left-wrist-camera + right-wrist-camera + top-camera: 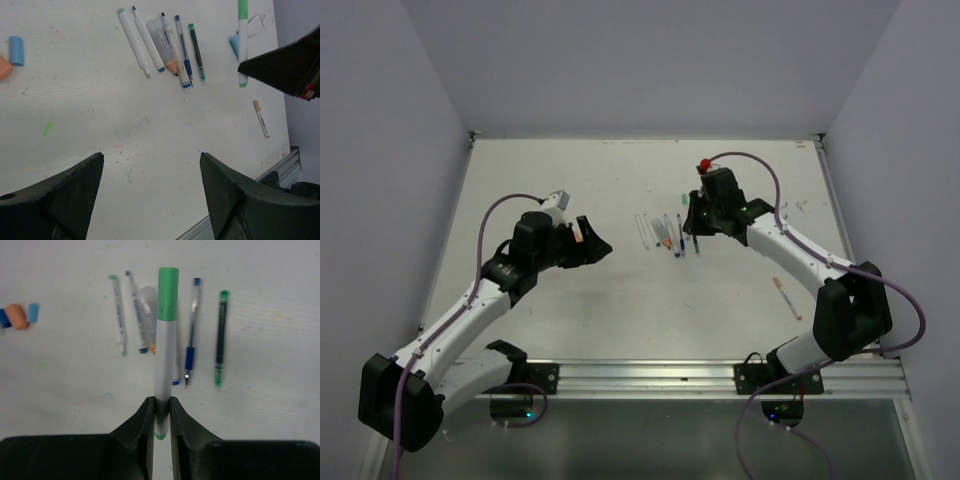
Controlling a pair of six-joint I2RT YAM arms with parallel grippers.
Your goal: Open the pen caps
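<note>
White-barrelled plastic marker pen: green cap, green base tip. Loose light blue plastic cap; loose orange plastic cap. White bench: faint green and pink ink specks.

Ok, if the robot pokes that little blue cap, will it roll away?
Probably. The blue cap looks like a short round tube lying on its side, so a sideways nudge would likely roll it. It looks tiny, so probably very light. The orange cap beside it might block one way.
</note>
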